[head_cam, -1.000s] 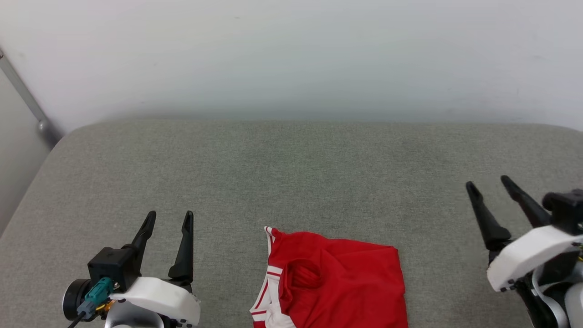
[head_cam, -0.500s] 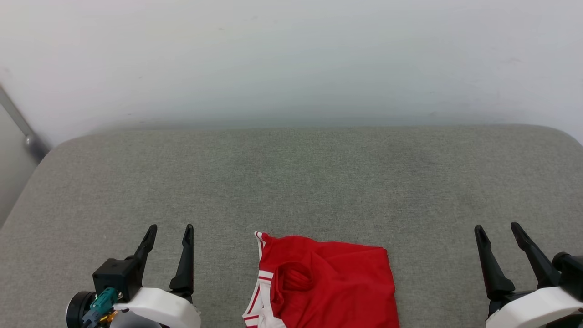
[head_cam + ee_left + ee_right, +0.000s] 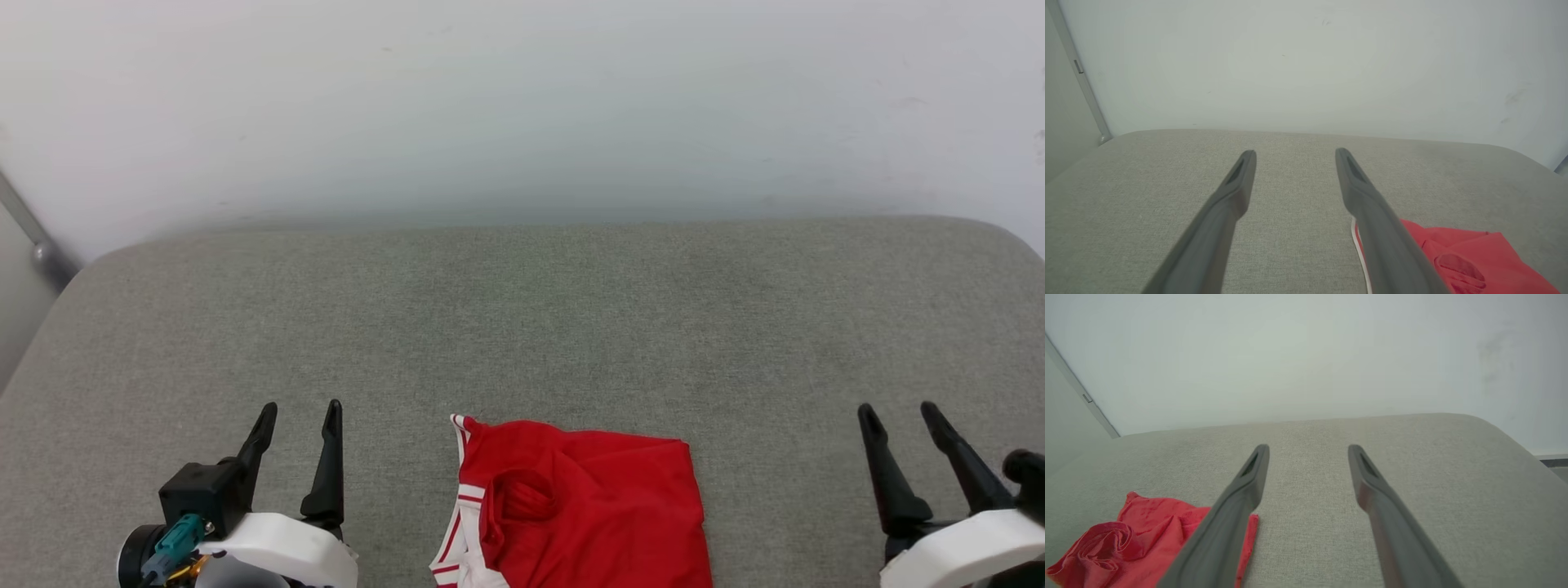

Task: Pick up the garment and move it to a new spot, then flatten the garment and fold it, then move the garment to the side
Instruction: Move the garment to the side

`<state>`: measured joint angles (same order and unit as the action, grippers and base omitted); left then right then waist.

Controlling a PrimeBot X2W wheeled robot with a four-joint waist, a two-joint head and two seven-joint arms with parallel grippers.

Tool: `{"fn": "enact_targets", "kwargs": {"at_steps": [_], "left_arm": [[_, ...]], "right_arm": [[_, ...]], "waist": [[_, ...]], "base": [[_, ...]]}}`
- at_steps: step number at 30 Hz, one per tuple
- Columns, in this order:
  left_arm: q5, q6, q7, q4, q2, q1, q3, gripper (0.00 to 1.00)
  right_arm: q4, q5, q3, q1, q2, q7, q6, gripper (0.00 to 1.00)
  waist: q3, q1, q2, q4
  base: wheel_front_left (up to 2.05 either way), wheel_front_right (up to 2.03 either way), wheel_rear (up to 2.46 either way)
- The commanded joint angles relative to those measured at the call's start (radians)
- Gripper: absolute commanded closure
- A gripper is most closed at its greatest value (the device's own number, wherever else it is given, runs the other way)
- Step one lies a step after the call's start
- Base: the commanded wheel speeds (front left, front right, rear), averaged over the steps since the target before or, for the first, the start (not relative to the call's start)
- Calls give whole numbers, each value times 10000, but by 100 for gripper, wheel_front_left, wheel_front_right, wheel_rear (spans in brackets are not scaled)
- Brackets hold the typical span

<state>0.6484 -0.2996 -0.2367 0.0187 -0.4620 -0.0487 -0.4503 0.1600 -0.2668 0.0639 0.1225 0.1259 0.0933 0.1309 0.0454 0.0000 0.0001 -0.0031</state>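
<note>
Behind everything stands one pale wall (image 3: 522,98), and in front of it one broad grey fabric cushion (image 3: 571,327) with rounded corners.

One garment lies on it: a red T-shirt (image 3: 604,506) at the near edge, about midway between the two arms. It sits as a rough square with a puckered bunch near its left half, and white red-striped trim (image 3: 461,539) shows along its left side. From the left wrist it lies low and to the right of that arm's fingers (image 3: 1237,183). From the right wrist it lies low and to the left.

There are two grippers. The left gripper (image 3: 300,406) and the right gripper (image 3: 897,408) each hold their two fingers spread wide with nothing between them, four fingers in all. Both are clear of the cloth, one on either side of it.

As it lies, the shirt could be a loose heap waiting to be lifted, or a rough fold already put down. I can't tell which from here.

My guess is that any handling goes best with the fingers coming in low and closing on the outer edge of the cloth, not the bunched middle. Both sides should be lifted evenly so that the layers don't slide apart.
</note>
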Motion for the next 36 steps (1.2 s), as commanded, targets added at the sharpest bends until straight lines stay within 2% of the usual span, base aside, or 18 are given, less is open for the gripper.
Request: {"fn": "enact_targets", "kwargs": {"at_steps": [1, 4, 9, 10, 13, 17, 21, 26, 30, 36], "left_arm": [[46, -47, -72, 1, 41, 46, 71, 0], [121, -64, -128, 20, 93, 67, 259, 0], [43, 64, -211, 76, 156, -73, 408, 0], [43, 64, -211, 76, 156, -73, 408, 0], [-50, 171, -229, 93, 225, -181, 438, 0], [-156, 251, -259, 75, 308, -319, 517, 0], [-276, 379, -279, 91, 427, -496, 590, 0], [-410, 598, -291, 157, 583, -835, 596, 0], [-511, 736, -297, 270, 708, -1028, 592, 0], [-631, 875, -301, 460, 864, -1126, 718, 0]], "right_arm": [[-122, -390, 302, -123, -15, 291, -4, 0], [-521, -1147, 1004, -257, 134, 1306, -2, 0], [-1536, -2270, 2412, -733, 856, 3908, -2, 0], [-1536, -2270, 2412, -733, 856, 3908, -2, 0], [-2305, -2983, 2964, -972, 1115, 6000, -2, 0], [-2989, -3666, 3614, -1476, 495, 8784, -2, 0], [-3162, -3918, 3761, -2013, -373, 10325, -4, 0], [-3939, -4662, 3464, -2723, -758, 10733, -2, 0], [-5158, -5756, 2687, -3213, -768, 10382, -4, 0], [-6237, -6226, 1527, -3349, -774, 9826, -12, 0]], "waist": [[-48, 0, -1, -22], [-115, 0, -1, -36], [-278, 0, -1, 138], [-278, 0, -1, 138], [-379, 0, -1, 359], [-653, 0, -1, 702], [-1048, 0, -1, 1090], [-1532, 0, -1, 1588], [-1757, 0, -1, 1889], [-1799, 0, -1, 2063]], "base": [[0, 0, 0], [0, 0, 0], [0, 0, 0], [0, 0, 0], [0, 0, 0], [0, 0, 0], [0, 0, 0], [0, 0, 0], [0, 0, 0], [0, 0, 0]]}}
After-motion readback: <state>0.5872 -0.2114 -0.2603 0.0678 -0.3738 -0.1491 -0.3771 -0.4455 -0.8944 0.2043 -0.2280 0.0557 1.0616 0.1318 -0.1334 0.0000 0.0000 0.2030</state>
